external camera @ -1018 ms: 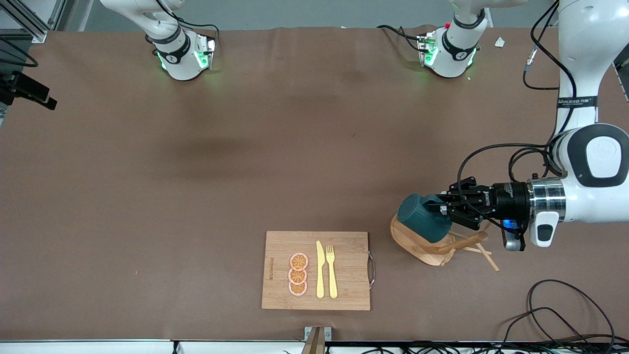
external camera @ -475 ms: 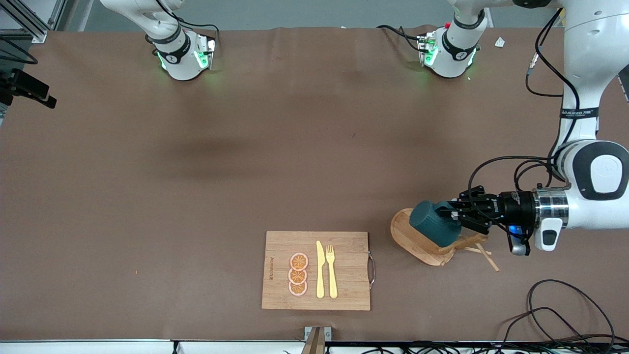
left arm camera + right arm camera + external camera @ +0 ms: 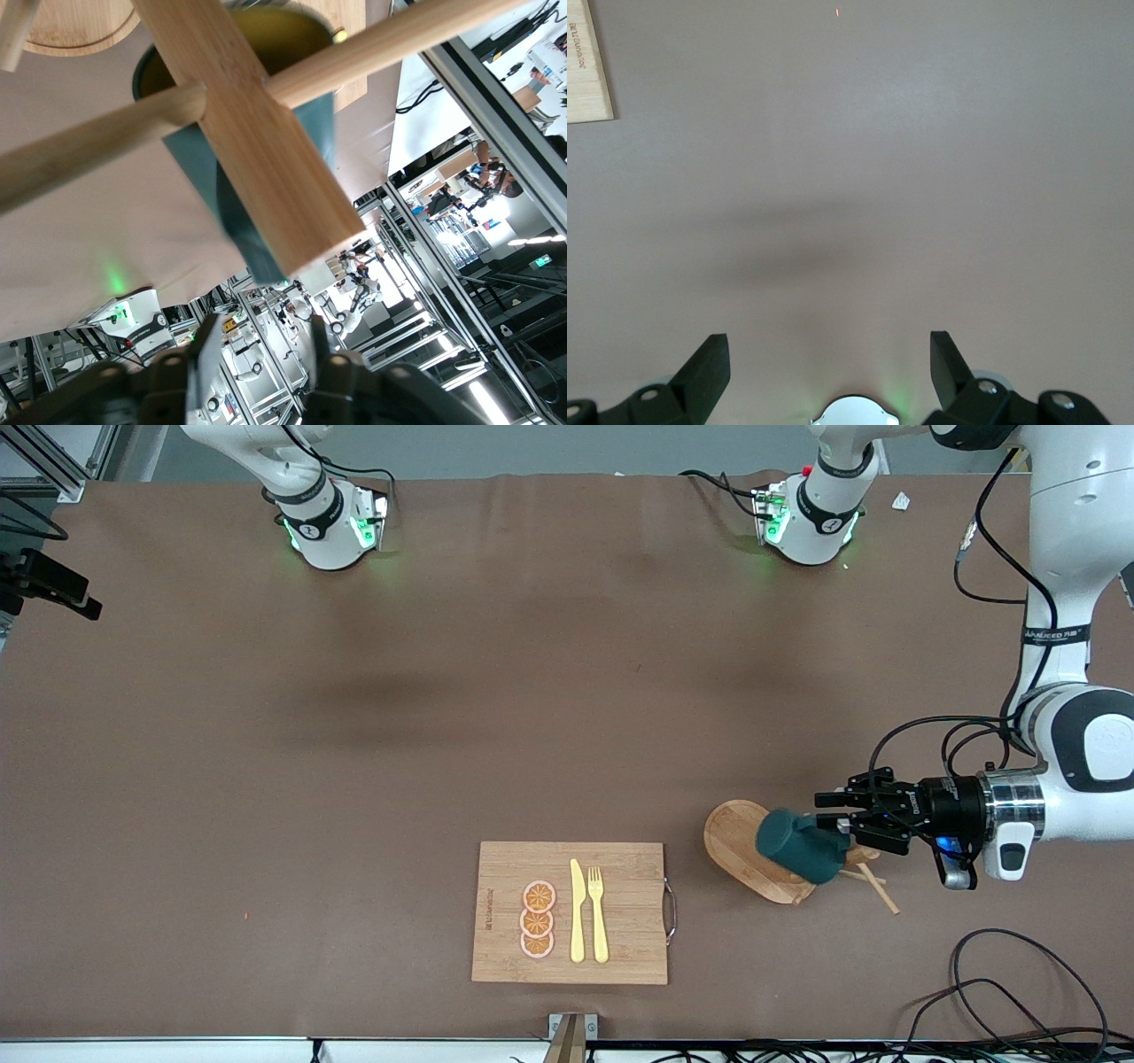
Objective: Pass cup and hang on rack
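The dark teal cup [image 3: 800,847] hangs tilted on a peg of the light wooden rack [image 3: 737,840], over its oval base. My left gripper [image 3: 829,813] is open and empty, just beside the cup toward the left arm's end of the table, not touching it. In the left wrist view the rack's post [image 3: 257,159] and pegs cross in front of the cup [image 3: 314,119], whose tan-yellow inside shows, and the left gripper [image 3: 266,341] has nothing between its fingers. My right gripper [image 3: 830,354] is open and empty over bare table; it shows at the left edge of the front view.
A bamboo cutting board [image 3: 620,948] with orange slices, a yellow knife and a fork lies near the front edge, beside the rack toward the right arm's end. Black cables [image 3: 1019,974] lie at the table's front corner by the left arm.
The left gripper carried the cup toward the left arm's end and down onto the rack's peg, then opened partway. The cup stays on the rack.
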